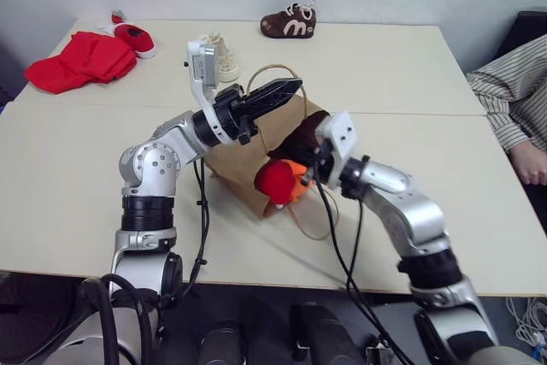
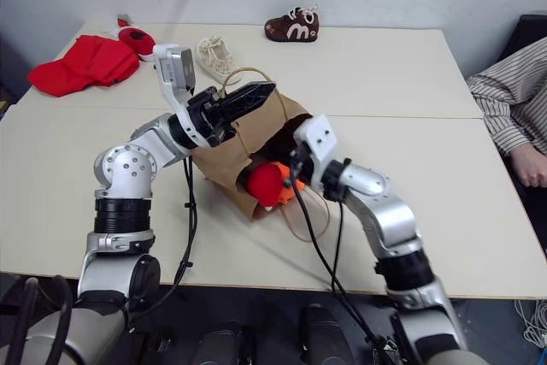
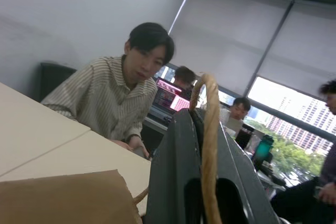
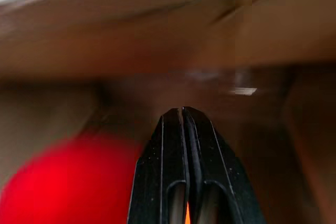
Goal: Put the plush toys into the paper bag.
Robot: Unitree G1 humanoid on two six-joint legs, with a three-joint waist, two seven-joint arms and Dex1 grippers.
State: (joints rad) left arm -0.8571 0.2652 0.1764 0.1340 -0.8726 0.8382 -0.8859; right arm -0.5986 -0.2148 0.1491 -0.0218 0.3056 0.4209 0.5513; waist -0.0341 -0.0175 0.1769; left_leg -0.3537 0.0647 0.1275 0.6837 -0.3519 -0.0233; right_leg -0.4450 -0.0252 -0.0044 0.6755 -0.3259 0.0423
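Pale tabletops (image 1: 77,203) meet at a seam, backed by a grey wall. On them lies the bag (image 1: 235,173), its mouth toward the robot. The left gripper (image 1: 286,90) has its fingers pressed together on a loop handle (image 3: 210,145), holding it above the bag. The right gripper (image 4: 182,113), fingers pressed together on nothing, reaches into the bag's mouth. The red toy (image 1: 275,181) and orange toy (image 1: 297,175) sit at that mouth. A red cloth (image 1: 77,61), brown shoe (image 1: 291,20) and a person's striped sleeve (image 1: 508,96) lie farther off.

The brown shoe (image 1: 289,20) at the far edge of the table bears a white "m" on its side; nothing else is legible.
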